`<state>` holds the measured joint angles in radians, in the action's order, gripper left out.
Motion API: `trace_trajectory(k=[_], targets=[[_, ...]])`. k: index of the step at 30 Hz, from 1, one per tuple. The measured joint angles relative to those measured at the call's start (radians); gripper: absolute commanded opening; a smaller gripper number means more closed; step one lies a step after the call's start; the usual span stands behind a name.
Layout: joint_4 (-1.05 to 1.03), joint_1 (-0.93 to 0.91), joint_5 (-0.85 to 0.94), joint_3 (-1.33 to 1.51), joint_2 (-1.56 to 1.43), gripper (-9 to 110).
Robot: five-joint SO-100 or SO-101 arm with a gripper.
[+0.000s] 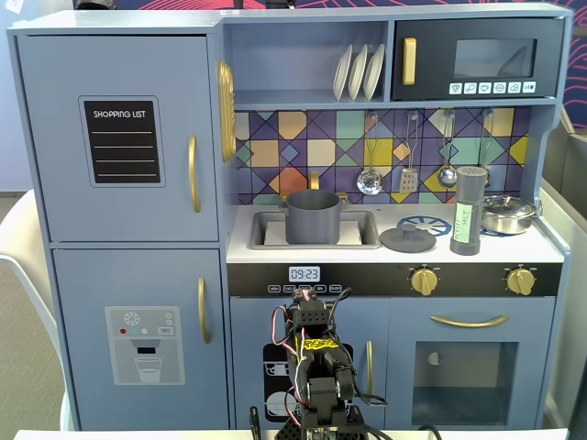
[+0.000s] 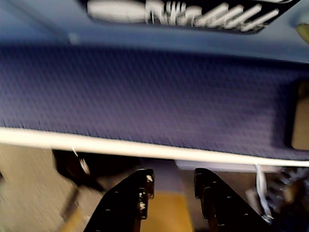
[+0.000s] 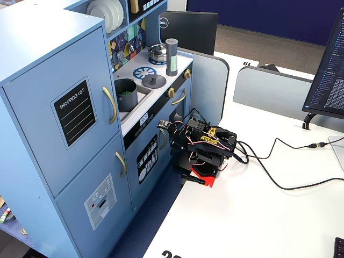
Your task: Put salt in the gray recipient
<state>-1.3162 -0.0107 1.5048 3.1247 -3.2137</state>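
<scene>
The gripper (image 2: 171, 186) of a folded desktop arm (image 3: 203, 148) hangs with its two black fingers (image 2: 128, 203) parted, a clear gap between them and nothing held, in the wrist view. That view is blurred; beyond the fingers run a dark blue textured band and a pale table edge (image 2: 145, 149), with white dishwasher artwork at the top.

In both fixed views the arm sits low on a white table (image 3: 258, 215), just in front of a blue toy kitchen (image 1: 119, 147), its red and black wiring exposed. The salt (image 1: 468, 211), one tall dark-gray shaker with a pale green label bearing handwriting too small to read, stands upright on the cooktop, between a flat gray lid (image 1: 407, 239) and a shiny steel pan (image 1: 507, 214). The gray recipient (image 1: 314, 216), a single matte pot, sits in the sink (image 1: 266, 231) left of the shaker in a fixed view, well apart from it; something green shows inside it (image 3: 126, 94) from the side.

The cabinet door carries a chalkboard panel (image 1: 122, 141) reading "SHOPPING LIST". A clock display (image 1: 304, 273) reads "09:23". Two gold knobs (image 1: 424, 280) front the stove, three white plates (image 1: 359, 71) stand on the shelf, and four utensils hang on the tiled wall (image 1: 275, 137). A monitor (image 3: 188, 29) behind the kitchen is marked "DELL". Open tabletop stretches to the arm's right in a fixed view, crossed by a black cable (image 3: 279, 185).
</scene>
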Motion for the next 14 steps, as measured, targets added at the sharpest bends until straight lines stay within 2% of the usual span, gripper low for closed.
trace_trajectory(k=[14], targets=[[-0.006,-0.009,0.012,0.0,0.0,6]])
